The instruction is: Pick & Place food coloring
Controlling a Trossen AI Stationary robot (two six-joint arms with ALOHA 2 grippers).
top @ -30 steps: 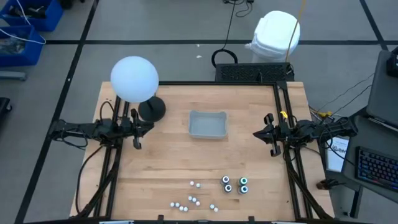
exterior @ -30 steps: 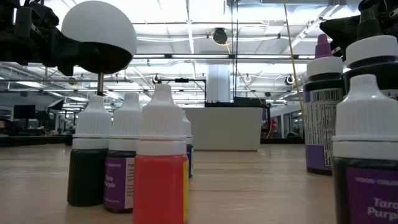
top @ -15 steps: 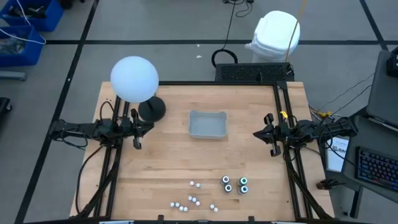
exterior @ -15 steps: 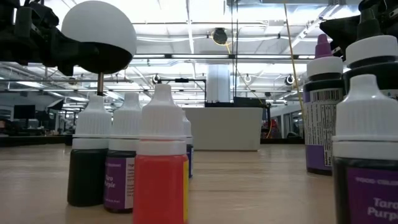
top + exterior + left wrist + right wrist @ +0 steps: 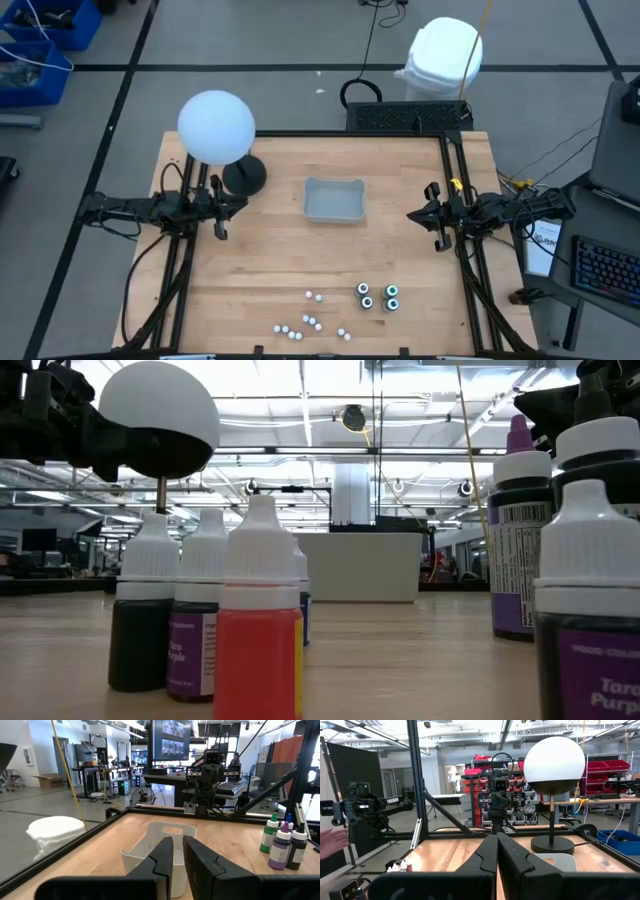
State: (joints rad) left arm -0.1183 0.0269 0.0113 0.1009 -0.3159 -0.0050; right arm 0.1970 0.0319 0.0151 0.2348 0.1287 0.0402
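Tray mid-table | globe lamp by left gripper, jaws slightly parted | right gripper jaws clenched, empty

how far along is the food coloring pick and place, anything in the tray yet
Nothing looks done: the grey tray is empty. Nothing is in hand either; the left pincer and right pincer sit at the table's sides, away from the bottles. All of it is left: the small white-capped vials and four bigger dark bottles stand at the near edge.
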